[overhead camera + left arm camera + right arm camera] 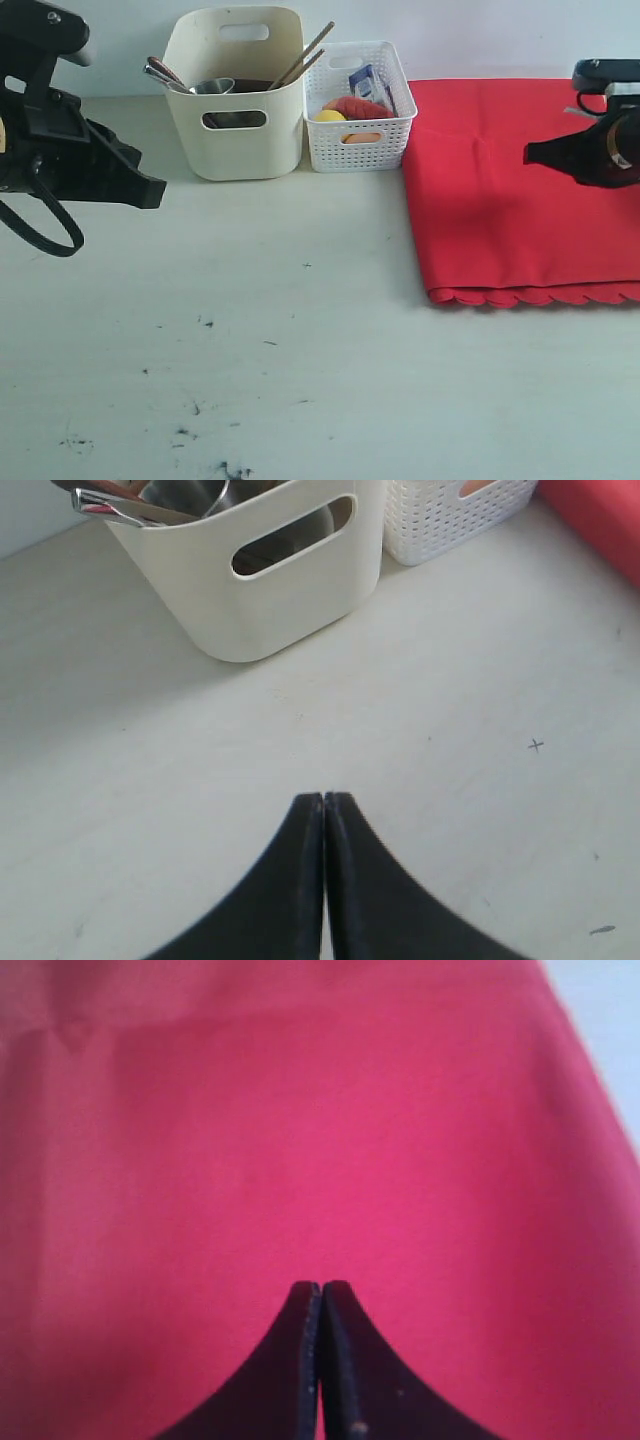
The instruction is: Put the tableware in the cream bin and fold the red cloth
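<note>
Exterior view: red cloth (500, 200) lies flat on the counter (300, 350), right side, scalloped hem running left-right, directly under my right jaws, which are pinched shut and empty. Left jaws also shut and empty, near the cream bin (235, 150), tableware (213, 87) inside. White basket (360, 145) sits between bin and cloth; nothing blocks.

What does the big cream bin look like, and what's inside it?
The cream bin is a tall, smooth tub that looks like plastic, with solid walls, rounded corners and oval handle holes near the top. It stands upright at the back of the pale table. Poking out of the top are wooden chopsticks, a shiny steel cup and some utensil handles. A white basket sits close beside it; whether they touch is unclear.
</note>
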Robot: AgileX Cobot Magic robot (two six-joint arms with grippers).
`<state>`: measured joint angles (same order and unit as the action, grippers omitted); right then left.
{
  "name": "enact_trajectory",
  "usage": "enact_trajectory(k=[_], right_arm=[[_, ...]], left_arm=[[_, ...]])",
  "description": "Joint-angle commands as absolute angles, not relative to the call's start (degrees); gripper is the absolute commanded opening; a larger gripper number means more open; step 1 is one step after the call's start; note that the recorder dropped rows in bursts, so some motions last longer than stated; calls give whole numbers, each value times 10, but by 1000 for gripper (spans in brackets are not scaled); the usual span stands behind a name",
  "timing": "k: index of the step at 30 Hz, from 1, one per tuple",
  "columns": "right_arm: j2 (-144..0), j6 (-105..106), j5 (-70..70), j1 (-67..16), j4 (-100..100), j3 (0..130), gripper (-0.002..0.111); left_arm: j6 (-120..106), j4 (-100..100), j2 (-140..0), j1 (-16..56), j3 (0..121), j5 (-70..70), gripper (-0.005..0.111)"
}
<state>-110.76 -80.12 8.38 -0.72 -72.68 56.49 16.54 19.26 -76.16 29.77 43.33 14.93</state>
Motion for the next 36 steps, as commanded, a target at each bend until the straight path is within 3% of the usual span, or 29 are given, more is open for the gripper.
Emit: enact_trajectory(k=[1,10,18,27,36], right_arm=[[-1165,-795,46,-6,-728,575,0],[-1252,-795,0,-6,-728,668,0],[-1237,-795,32,-6,-724,697,0],[-1059,-795,30,-6,-724,613,0],[-796,-801,-23,-7,-699,463,0]], left_arm=[[167,190,-756,298,432,149,3],[168,190,-756,298,432,147,3],[167,190,-756,298,432,136,3],[168,198,-742,297,409,101,3],[230,194,-578,297,265,-33,3]])
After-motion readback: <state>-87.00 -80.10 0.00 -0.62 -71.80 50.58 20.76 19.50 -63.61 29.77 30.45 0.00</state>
